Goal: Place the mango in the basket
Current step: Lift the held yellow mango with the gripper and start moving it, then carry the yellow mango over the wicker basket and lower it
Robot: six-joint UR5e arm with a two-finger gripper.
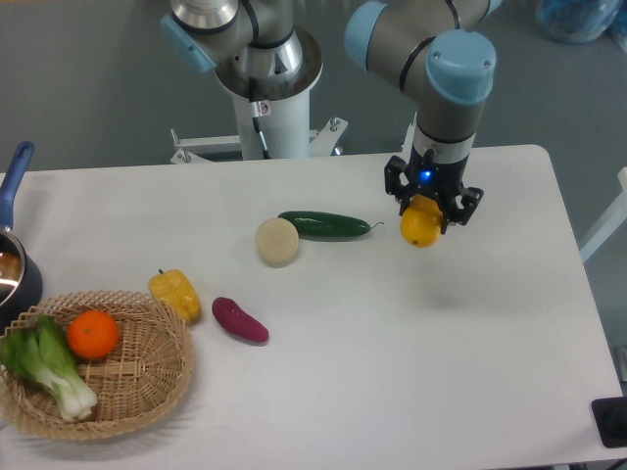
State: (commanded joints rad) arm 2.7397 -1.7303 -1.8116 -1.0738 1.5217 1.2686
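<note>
Where the white table (470,392) meets the left edge of view, a dark pot (14,279) with a blue handle (14,176) sits partly cut off by the frame. Just below it, at the near left corner, rests the basket (147,392), round, woven, light tan. Inside it: 1 orange (93,334) toward the middle and 1 bok choy (44,367), green leaves to the left, pale stalk pointing toward the near rim.

Touching the basket's upper right rim, or very nearly so, lies a yellow bell pepper (174,294), lumpy. Just right of that, a purple sweet potato (240,320) lies on the bare table, angled down to the right.

Further right and further back, a pale round item (277,241), cream-coloured, sits against the left end of a dark green cucumber (324,225), which lies roughly level, stem to the right.

At the back, behind the table, stands the arm's white base column (269,113).

Right of centre, the gripper (428,211) hangs from the arm, pointing straight down, a blue light lit on its body. Its 2 black fingers (395,184) are closed narrowly around the mango (420,225), yellow shading to orange, gripped at its upper part, the lower half showing below the fingertips. Mango is lifted clear of the table; a faint shadow lies on the surface below and to the right. Mango and basket are well apart, on opposite sides of the table.
</note>
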